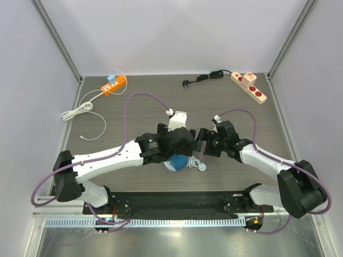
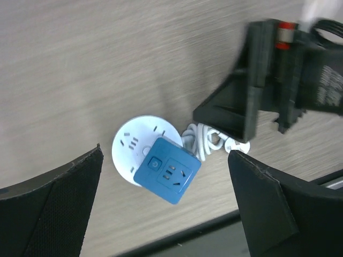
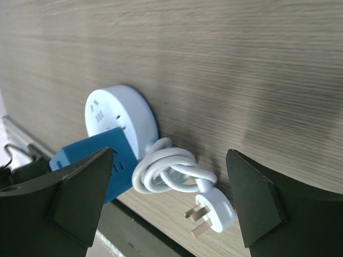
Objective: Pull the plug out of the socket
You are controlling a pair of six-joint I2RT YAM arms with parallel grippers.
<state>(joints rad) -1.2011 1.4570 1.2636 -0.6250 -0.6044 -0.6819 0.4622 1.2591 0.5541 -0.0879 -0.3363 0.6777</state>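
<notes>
A blue cube plug (image 2: 167,171) sits plugged into a round white socket (image 2: 134,142) lying on the wooden table. The socket's white cord (image 2: 206,139) is coiled beside it and ends in a loose white three-pin plug (image 3: 217,211). My left gripper (image 2: 165,153) is open and hovers above the blue plug, one finger on each side, touching nothing. My right gripper (image 3: 170,155) is open just right of the socket (image 3: 120,115), with the coiled cord (image 3: 166,171) between its fingers and the blue plug (image 3: 88,160) by its left finger. In the top view the blue plug (image 1: 177,162) peeks out under the left gripper (image 1: 179,152).
An orange power strip (image 1: 115,84) with a white cord (image 1: 80,110) lies at the back left. A beige strip with red sockets (image 1: 248,85) and a black cord (image 1: 206,77) lies at the back right. A black rail (image 1: 177,201) runs along the near table edge.
</notes>
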